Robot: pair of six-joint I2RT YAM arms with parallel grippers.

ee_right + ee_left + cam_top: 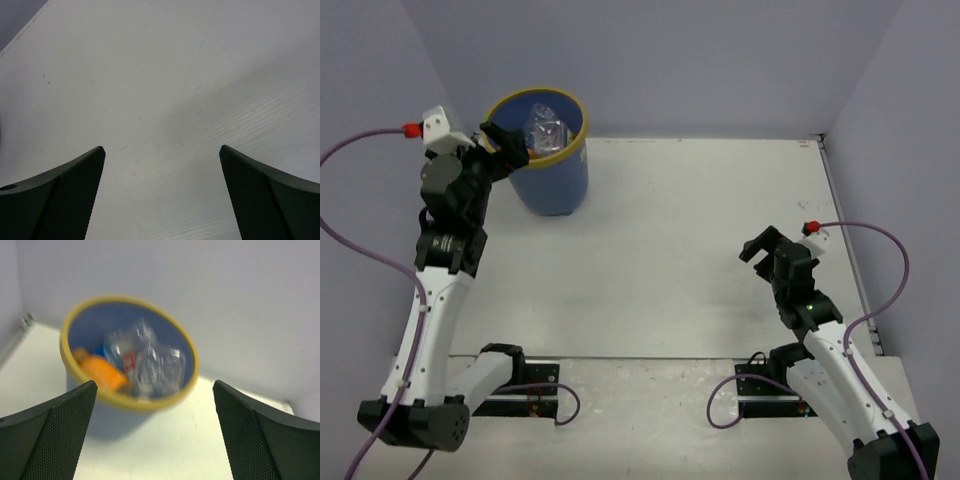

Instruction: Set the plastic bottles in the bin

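The bin (556,186), a round blue bucket with a yellow rim, stands at the far left by the back wall. Several plastic bottles (546,130) lie inside it. The left wrist view, which is blurred, shows an orange bottle (102,373) and clear bottles (156,366), one with a red label, within the bin's rim (150,404). My left gripper (508,148) hangs open and empty at the bin's left rim, and in its own view the left gripper (155,384) points at the bin. My right gripper (760,246) is open and empty over bare table at the right, as the right wrist view confirms (162,147).
White table (670,250) between grey walls on the far, left and right sides. Purple cables (360,250) loop off both arms. The arm bases sit on black mounts (520,385) at the near edge.
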